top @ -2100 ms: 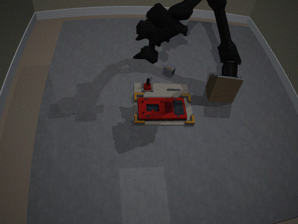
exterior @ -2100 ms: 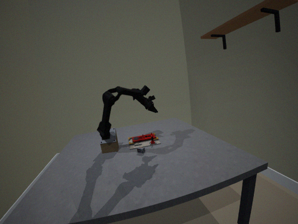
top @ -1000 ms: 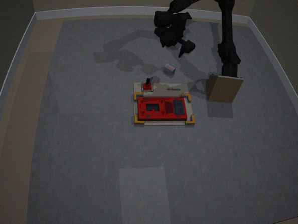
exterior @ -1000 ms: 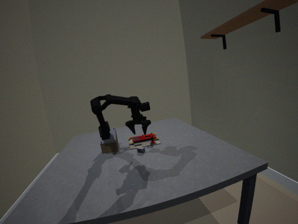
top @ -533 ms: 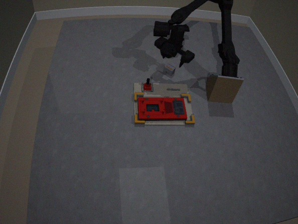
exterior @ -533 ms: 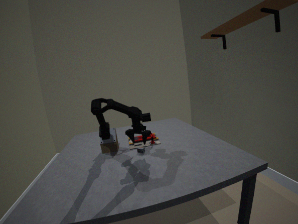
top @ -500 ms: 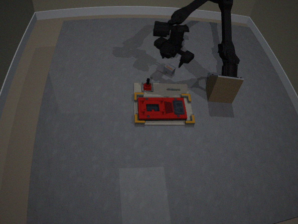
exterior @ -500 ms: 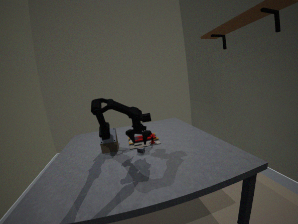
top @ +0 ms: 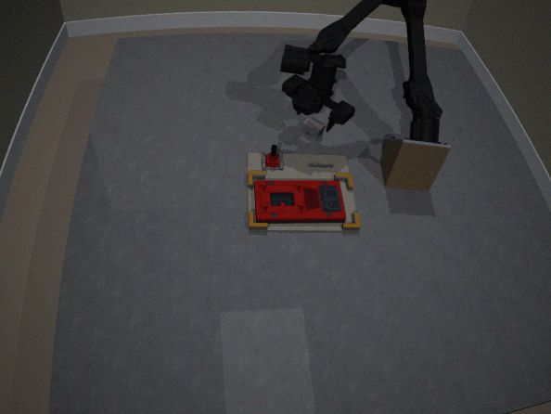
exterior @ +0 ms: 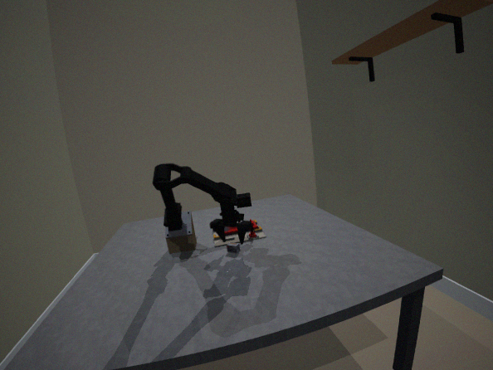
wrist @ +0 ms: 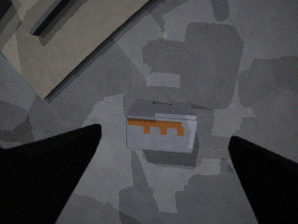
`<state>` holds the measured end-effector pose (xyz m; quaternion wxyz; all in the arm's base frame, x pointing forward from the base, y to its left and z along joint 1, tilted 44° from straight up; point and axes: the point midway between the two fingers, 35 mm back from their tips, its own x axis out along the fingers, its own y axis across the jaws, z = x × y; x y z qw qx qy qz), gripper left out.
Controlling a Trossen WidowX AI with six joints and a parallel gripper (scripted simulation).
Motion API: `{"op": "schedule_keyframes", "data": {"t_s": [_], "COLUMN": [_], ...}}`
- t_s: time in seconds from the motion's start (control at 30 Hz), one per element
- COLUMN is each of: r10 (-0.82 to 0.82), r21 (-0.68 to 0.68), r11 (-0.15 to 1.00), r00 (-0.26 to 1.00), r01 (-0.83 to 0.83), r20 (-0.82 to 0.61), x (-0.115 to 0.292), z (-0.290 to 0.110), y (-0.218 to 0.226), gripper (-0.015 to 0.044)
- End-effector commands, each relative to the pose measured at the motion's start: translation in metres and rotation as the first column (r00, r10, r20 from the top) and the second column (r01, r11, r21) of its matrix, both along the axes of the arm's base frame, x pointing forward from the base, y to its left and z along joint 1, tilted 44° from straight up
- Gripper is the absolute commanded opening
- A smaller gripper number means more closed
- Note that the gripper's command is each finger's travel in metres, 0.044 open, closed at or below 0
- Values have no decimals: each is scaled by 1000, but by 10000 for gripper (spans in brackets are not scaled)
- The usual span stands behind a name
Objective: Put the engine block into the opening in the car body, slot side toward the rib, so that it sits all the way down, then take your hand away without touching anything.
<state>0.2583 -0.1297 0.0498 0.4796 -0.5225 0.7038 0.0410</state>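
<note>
The engine block (top: 313, 128) (exterior: 233, 248) (wrist: 161, 133) is a small grey-white block with an orange comb-shaped mark on its top. It lies on the grey table behind the beige board (top: 301, 165) (wrist: 75, 45). My gripper (top: 317, 120) (exterior: 232, 240) (wrist: 164, 136) is open and empty. It hangs a little above the block, with one finger on each side of it and apart from it. The red car body (top: 301, 211) (exterior: 236, 229) lies flat on the board, its rectangular opening (top: 283, 199) facing up.
A small red fixture with a black peg (top: 273, 159) stands at the board's back left corner. Orange corner brackets (top: 256, 175) frame the car body. The arm's base sits on a brown box (top: 415, 164) (exterior: 181, 242) to the right. A pale skirting board borders the floor.
</note>
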Motion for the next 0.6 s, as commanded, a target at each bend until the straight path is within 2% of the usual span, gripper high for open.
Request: {"op": "schedule_keyframes", "data": {"t_s": [0.0,0.47,0.57], "r10": [-2,-2,-2], "r21": [-2,-4,-4], "r11": [1000,1000,1000], "r00": [1000,1000,1000], "r01": [2,2,2], "r20": [-15,-16,-16], "x": [-2,-3,-3], "z": [-7,-21,-21], "y": [-5,-19,-19], "gripper": [440,440,361]}}
